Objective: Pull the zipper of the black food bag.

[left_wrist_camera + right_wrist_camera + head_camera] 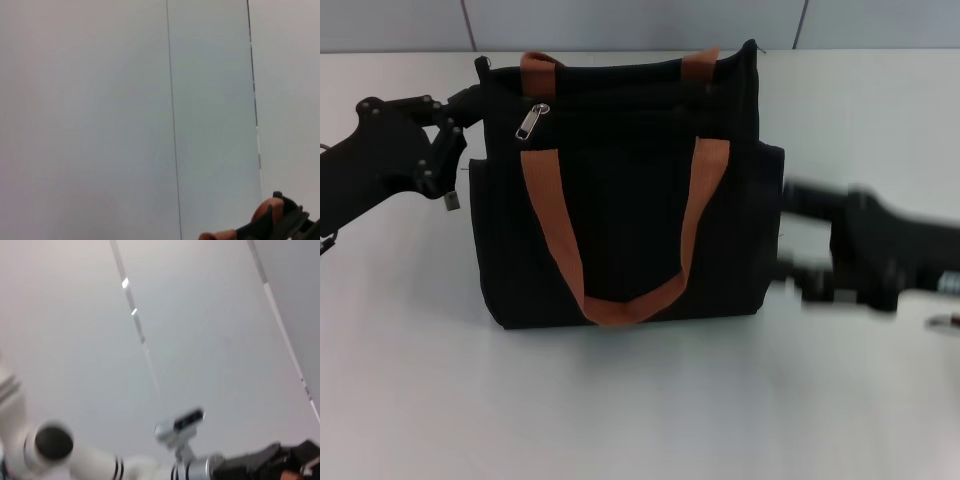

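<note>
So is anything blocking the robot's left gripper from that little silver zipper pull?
Nothing visible does. The small silver metal zipper pull hangs exposed on the large black fabric food bag, facing the head camera. The left gripper sits beside the bag's upper corner.

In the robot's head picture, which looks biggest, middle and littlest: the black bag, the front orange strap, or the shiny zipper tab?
1. The black food bag, by far the biggest.
2. The front orange strap, a long loop hanging down the bag's front.
3. The zipper, a tiny silver tab near the bag's top left corner.
</note>
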You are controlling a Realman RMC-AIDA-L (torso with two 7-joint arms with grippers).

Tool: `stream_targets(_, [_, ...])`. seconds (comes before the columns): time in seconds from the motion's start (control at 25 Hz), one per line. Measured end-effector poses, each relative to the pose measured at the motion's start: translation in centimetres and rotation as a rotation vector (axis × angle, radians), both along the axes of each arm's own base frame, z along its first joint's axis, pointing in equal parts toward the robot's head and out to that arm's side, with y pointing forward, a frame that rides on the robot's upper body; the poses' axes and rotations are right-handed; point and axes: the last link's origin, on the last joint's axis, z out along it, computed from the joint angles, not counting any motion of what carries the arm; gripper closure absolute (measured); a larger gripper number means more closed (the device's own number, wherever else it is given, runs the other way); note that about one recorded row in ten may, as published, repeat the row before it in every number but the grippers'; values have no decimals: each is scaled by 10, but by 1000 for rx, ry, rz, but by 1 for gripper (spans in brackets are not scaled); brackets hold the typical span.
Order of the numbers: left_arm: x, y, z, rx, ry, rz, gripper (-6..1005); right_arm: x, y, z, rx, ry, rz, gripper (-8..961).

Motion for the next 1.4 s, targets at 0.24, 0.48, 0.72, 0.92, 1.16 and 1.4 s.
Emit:
stream_targets(0.24, [4,1,-3,2,-19,-8,975,-27,32,9,-144,-7,-89,184])
stream_targets(0.48, [5,-3,-1,10,-47,-16,974,-63,67,12,-231,-47,-140,185])
stream_targets(0.72, [8,-7,0,4,-62,-44,969,-89,94,9,-359,-115,-277,337])
stream_targets(0.92, [8,-8,-1,-6,-67,-44,966,-108,101,-2,-437,-231,-307,633])
stream_targets(1.16, [9,-10,-3,-17,-79,-50,962,-120,108,-19,-460,-336,-357,692])
stream_targets(1.4, [9,-14,-3,-16,-86,-61,958,-125,115,-30,-460,-380,-417,721])
